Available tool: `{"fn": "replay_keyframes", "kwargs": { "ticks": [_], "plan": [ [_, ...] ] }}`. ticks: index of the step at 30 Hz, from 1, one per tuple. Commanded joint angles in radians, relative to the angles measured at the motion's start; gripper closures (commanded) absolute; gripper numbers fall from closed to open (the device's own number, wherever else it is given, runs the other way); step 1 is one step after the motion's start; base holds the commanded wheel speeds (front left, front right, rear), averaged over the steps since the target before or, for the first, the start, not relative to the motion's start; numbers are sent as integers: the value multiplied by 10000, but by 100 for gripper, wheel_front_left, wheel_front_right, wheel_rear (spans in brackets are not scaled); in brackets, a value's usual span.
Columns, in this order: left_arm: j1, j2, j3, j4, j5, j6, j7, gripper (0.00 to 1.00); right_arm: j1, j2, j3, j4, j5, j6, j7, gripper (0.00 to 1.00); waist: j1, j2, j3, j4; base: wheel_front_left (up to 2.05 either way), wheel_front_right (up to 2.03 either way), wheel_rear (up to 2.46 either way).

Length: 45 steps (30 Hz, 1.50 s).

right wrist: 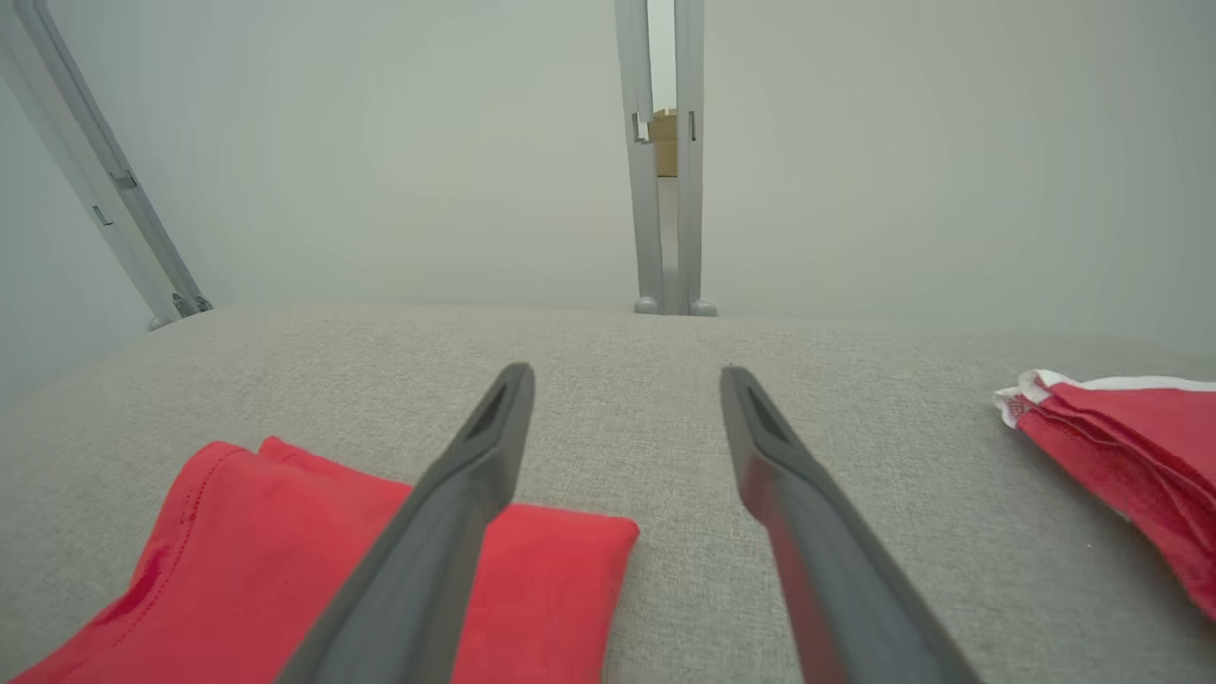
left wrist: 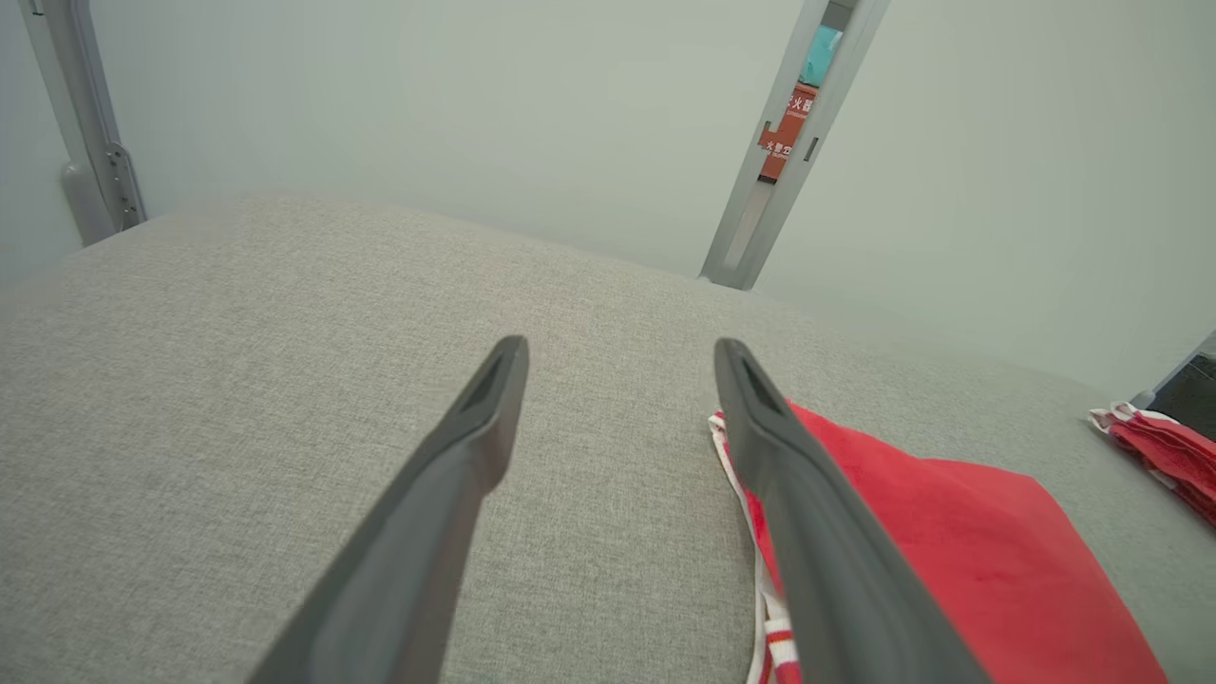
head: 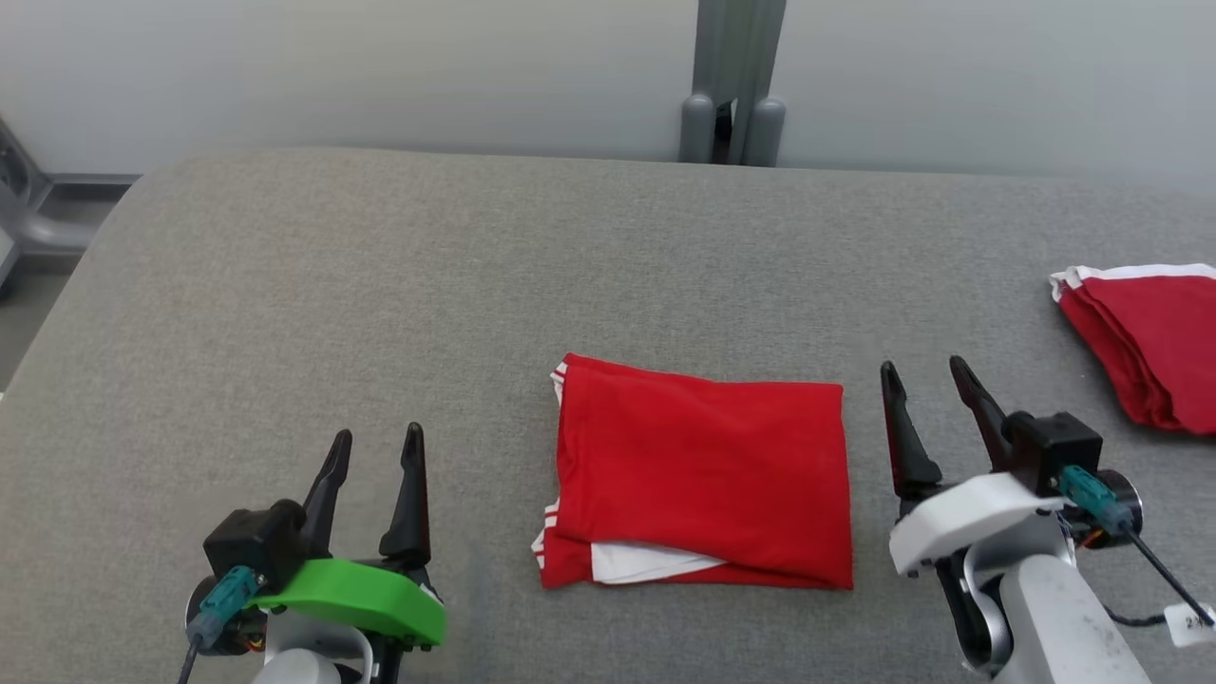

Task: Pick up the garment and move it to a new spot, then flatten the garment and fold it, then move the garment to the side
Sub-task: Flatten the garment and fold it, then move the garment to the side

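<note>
Grey surface (head: pixel 380 285), red garment (head: pixel 703 465), pale wall (head: pixel 380 66)

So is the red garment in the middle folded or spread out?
Folded: the red garment is a compact rectangle, with stacked layers and white trim showing along its left and near edges.

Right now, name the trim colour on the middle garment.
White trim on red garment; clearest in head view.

The garment (head: pixel 703 465) at centre frame is soft, matt red cloth with white trim. The tabletop (head: pixel 380 285) is covered in coarse grey woven fabric. The fingers (head: pixel 411 494) look like matt dark plastic.
</note>
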Motion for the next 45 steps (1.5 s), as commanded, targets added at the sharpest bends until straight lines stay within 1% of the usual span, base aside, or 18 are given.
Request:
{"fn": "replay_keyframes", "kwargs": {
  "ticks": [1, 8, 15, 28, 39, 42, 45],
  "plan": [
    [73, -29, 91, 77, 69, -34, -41, 0, 406, -7, -49, -288, -25, -2, 36, 0, 0, -1, -259, -375, 0, 0, 0],
    [554, -240, 639, 65, 206, -182, -49, 0, 1770, -9, -484, -1382, 35, -2, 97, 0, 0, -1, -488, -775, 0, 0, 0],
    [989, -423, 1087, 136, 575, -396, -50, 0, 2251, -7, -587, -1590, 256, -2, 16, 0, 0, -1, -651, -890, 0, 0, 0],
    [1133, -596, 1387, 336, 897, -635, -44, 0, 2177, -8, -396, -1520, 294, -2, 3, 0, 0, -1, -745, -788, 0, 0, 0],
    [1071, -643, 1415, 469, 877, -700, -44, 0, 2081, -8, -341, -1399, 234, -2, 108, 0, 0, -1, -669, -741, 0, 0, 0],
    [1014, -637, 1411, 460, 904, -712, -44, 0, 1848, -11, -296, -1370, 104, -2, 374, 0, 0, -1, -597, -681, 0, 0, 0],
    [905, -632, 1379, 482, 924, -740, -42, 0, 1452, -9, -388, -1280, 8, -2, 885, 0, 0, -1, -510, -522, 0, 0, 0]
  ]
}}
